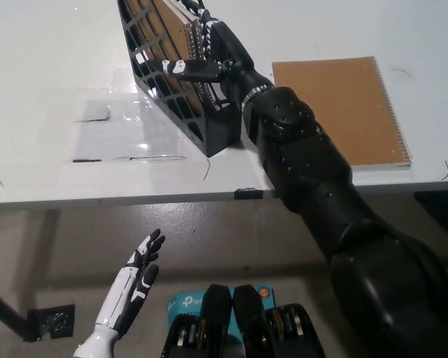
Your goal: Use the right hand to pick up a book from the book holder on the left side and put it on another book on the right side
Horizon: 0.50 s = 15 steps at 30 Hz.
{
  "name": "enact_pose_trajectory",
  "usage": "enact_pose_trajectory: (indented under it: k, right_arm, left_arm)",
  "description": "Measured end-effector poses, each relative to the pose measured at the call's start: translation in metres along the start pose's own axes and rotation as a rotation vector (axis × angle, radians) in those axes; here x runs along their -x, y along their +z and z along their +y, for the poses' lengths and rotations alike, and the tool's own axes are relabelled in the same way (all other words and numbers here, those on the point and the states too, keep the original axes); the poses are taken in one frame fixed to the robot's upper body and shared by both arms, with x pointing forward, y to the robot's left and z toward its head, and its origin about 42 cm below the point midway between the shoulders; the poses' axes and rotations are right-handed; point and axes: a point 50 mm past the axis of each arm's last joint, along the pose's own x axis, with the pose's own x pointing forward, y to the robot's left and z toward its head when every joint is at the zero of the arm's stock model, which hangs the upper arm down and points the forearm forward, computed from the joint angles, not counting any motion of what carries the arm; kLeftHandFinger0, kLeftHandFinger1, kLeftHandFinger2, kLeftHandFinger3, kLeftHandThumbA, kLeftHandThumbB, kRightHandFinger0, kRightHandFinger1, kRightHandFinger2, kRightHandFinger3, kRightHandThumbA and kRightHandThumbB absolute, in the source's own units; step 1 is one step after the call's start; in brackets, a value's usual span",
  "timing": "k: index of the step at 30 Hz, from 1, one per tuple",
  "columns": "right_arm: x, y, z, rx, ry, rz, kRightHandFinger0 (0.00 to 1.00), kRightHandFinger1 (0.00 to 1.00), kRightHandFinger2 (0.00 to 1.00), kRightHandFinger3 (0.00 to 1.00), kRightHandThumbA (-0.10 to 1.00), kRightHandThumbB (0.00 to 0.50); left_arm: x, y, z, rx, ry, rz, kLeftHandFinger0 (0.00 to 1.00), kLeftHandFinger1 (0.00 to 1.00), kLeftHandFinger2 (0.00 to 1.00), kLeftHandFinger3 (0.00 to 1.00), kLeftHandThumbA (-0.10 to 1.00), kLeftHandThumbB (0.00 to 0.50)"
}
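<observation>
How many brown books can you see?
2. One book stands in the black holder by the right hand; another book lies flat on the table's right side. The holder may hide more.

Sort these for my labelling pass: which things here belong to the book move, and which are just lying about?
Job: right hand, book holder, book in the holder, brown book on the table.
Lying about: clear plastic sheet, left hand idle below the table edge.

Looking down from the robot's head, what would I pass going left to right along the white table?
Clear plastic sheet → black book holder with a brown spiral book standing in it → the robot's black right hand at the holder → brown spiral notebook lying flat.
</observation>
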Motion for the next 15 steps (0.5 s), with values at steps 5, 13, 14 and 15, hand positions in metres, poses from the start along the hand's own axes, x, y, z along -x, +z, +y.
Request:
enact_pose_trajectory:
  k: [5,13,14,15]
  right_arm:
    - [-0.002,0.004,0.001,0.015,-0.004,0.001,0.26,0.26,0.37,0.60,0.78,0.308]
    - [-0.007,0.013,-0.005,0.150,-0.072,0.011,0.00,0.02,0.34,0.47,-0.01,0.109]
    - [-0.007,0.013,-0.006,0.157,-0.080,0.012,0.00,0.03,0.35,0.50,0.02,0.109]
    - [-0.007,0.013,-0.007,0.164,-0.088,0.012,0.00,0.04,0.36,0.50,0.03,0.111]
  left_arm:
    - [0.000,0.000,0.000,0.000,0.000,-0.001,1.00,1.00,1.00,1.00,1.00,0.315]
    - [-0.004,0.002,0.001,-0.002,0.000,-0.008,1.00,1.00,1.00,1.00,1.00,0.303]
    - [-0.004,0.002,0.001,-0.002,0.000,-0.008,1.00,1.00,1.00,1.00,1.00,0.304]
    - [-0.004,0.002,0.001,-0.002,-0.001,-0.008,1.00,1.00,1.00,1.00,1.00,0.310]
